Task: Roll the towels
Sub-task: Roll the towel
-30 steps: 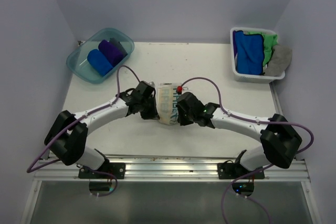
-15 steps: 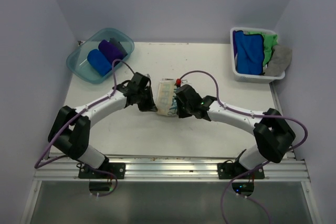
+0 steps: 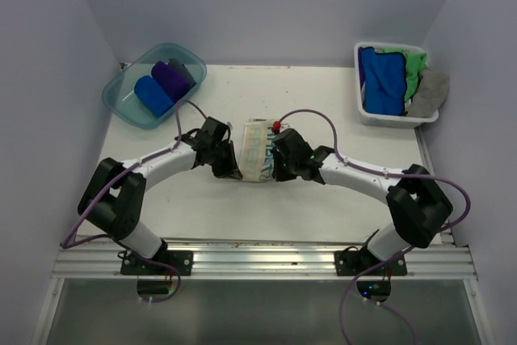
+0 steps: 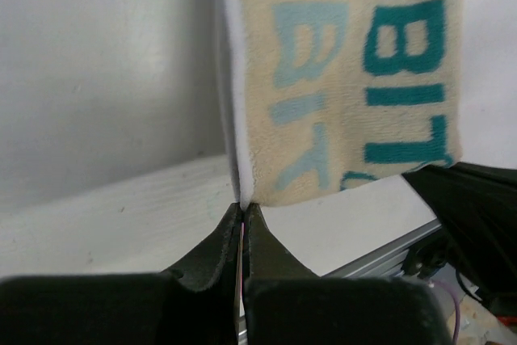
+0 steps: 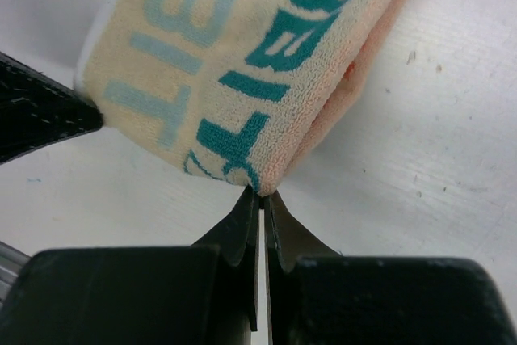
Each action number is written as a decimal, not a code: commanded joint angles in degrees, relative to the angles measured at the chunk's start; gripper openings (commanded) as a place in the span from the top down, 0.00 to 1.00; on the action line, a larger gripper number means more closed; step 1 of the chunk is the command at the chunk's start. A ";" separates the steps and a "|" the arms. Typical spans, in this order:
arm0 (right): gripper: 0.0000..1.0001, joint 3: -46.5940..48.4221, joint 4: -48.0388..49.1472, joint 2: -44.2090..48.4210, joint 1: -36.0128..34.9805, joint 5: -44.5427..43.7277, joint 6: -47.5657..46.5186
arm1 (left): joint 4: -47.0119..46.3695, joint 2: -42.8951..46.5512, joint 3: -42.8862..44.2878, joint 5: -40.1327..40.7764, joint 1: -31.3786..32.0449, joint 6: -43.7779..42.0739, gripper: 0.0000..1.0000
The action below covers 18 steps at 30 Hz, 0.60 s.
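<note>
Left wrist view has my left claw (image 4: 243, 209) clenched, its two tips pressed together on the near corner of the cream towel (image 4: 347, 78), with only a sliver of the pale edge caught between them. My right claw (image 5: 262, 193) is clenched the same way, nipping the opposite near corner where the teal-lettered face folds over a plain peach layer. Between the two, the towel is a narrow folded band running away from me. From above it lies in the middle of the bench (image 3: 339, 208), with one claw tight against each of its long sides.

I judge the step to be shifting this band and straightening it flat on the bench, before any rolling. To do it well I should move both claws together at the same pace, so that one side does not run ahead and skew the band. The cloth needs light tension across its width, and the side edges should stack flush. My hold is thin on both corners, so a hard tug could pull the cloth free.

Counting outward:
- One towel is in my two claws.
- The teal tub (image 3: 121, 107) at far left holds a blue roll (image 3: 152, 95), a purple roll (image 3: 170, 77) and a dark grey bundle (image 3: 185, 69), which I take for a third roll.
- The white basket (image 3: 367, 119) at far right holds four loose ones: a purple towel, a blue towel (image 3: 380, 80), a green towel (image 3: 415, 66) and a grey towel (image 3: 430, 91).
</note>
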<state>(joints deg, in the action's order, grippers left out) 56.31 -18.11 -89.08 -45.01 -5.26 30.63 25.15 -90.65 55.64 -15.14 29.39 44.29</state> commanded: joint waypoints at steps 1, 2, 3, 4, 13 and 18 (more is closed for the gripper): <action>1.00 -4.45 0.35 2.94 -0.69 2.97 1.53 | -1.50 2.75 -5.88 -3.85 -0.12 -0.61 1.00; 1.00 -5.50 0.27 3.38 -0.86 3.23 2.23 | -1.33 3.98 -6.93 -3.67 0.05 -0.61 1.00; 1.00 -7.25 0.35 3.73 -0.95 3.58 2.59 | -1.33 4.60 -8.60 -3.59 0.06 -0.61 1.00; 1.00 -8.05 0.53 4.17 -1.21 3.85 2.94 | -1.15 5.22 -9.22 -3.58 0.14 -0.79 1.00; 0.78 -9.30 -2.37 7.95 -3.76 3.24 0.93 | -0.62 6.45 -11.25 -3.06 1.38 -1.23 1.00; 0.68 -6.93 -5.09 9.27 -5.08 -1.15 -2.59 | 0.43 6.80 -10.73 -1.92 1.46 -1.67 1.00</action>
<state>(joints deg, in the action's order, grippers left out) 46.44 -20.60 -81.89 -49.17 -2.48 31.20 24.99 -85.30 44.97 -18.09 30.87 43.86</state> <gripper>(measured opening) 0.303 0.011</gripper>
